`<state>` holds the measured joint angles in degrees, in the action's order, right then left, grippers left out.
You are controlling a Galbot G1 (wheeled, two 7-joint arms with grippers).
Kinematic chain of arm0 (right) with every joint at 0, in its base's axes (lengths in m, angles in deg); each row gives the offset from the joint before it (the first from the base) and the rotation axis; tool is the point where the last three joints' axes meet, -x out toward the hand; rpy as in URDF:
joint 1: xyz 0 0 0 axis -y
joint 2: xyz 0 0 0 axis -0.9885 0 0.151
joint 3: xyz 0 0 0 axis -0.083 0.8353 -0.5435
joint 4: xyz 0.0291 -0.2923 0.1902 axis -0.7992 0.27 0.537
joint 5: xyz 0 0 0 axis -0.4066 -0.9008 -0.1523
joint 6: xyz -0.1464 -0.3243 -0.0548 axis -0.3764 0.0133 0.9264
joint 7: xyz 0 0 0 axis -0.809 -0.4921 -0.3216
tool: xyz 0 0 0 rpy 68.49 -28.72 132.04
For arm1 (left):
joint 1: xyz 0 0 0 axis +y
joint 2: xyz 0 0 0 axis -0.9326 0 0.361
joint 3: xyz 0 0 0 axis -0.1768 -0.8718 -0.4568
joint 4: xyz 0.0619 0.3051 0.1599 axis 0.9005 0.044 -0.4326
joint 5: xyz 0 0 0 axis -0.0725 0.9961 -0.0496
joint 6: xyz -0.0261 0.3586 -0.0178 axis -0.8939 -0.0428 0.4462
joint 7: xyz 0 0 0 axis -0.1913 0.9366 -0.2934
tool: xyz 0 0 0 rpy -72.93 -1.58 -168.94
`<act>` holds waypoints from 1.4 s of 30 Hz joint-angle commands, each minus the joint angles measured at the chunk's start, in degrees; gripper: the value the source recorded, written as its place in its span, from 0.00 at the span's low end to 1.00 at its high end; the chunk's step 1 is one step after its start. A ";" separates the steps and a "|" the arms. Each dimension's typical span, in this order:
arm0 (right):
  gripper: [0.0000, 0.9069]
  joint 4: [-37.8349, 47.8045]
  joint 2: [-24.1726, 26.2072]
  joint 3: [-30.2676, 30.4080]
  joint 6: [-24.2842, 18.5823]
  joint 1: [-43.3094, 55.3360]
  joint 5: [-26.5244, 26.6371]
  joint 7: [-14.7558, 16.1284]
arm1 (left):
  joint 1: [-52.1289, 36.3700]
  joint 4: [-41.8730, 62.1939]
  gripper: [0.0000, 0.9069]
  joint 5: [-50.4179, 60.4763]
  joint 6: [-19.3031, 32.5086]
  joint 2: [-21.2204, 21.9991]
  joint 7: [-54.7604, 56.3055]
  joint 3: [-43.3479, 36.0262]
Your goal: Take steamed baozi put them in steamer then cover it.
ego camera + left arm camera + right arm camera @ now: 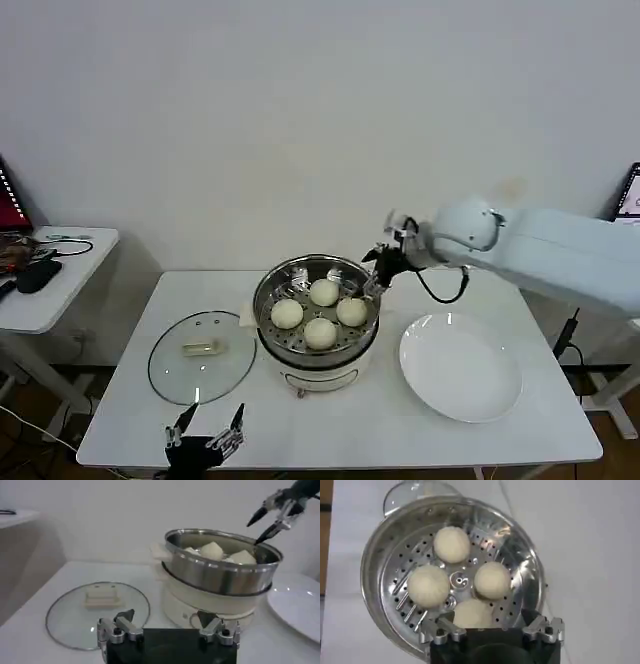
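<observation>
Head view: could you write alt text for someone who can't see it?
Four baozi sit in the steamer on a white table, the right gripper open at its rim. The glass cover lies left, an empty plate right, the left gripper open near the front edge.

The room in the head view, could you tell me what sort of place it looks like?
Probably a lab or office test space staged as a kitchen, not a real one: a plain white table against a bare wall holds the steamer and plate, while a side desk carries cables and a screen.

White smooth-shelled right arm (560, 255), looped black cable at the wrist, black jaws — silver knuckle joints
</observation>
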<state>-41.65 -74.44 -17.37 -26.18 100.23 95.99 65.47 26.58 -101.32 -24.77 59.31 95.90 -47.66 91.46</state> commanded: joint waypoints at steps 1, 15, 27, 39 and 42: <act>1.00 -4.87 10.76 -19.38 -2.38 -13.72 -0.49 -3.71 | -0.47 -0.23 1.00 -0.21 -0.34 0.55 0.10 1.11; 1.00 -11.34 13.74 -69.98 -17.07 -65.64 -8.38 -12.93 | -1.92 0.07 1.00 0.06 -0.17 3.13 -0.05 2.69; 1.00 -15.21 -5.13 -100.90 -31.25 -99.70 -24.00 -18.91 | -2.23 1.67 1.00 5.86 2.65 2.92 -1.73 4.01; 1.00 -17.39 -22.29 -110.59 -38.75 -115.77 -35.23 -17.10 | -2.53 11.70 1.00 19.50 11.69 0.46 -5.00 6.70; 1.00 -18.15 -24.40 -111.86 -39.92 -118.96 -36.96 -16.08 | -2.38 14.12 1.00 25.18 13.32 -0.05 -4.27 7.51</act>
<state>-57.78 -87.84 -117.91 -59.98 -2.03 66.60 49.17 24.20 -94.32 -12.19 66.84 96.64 -51.46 97.57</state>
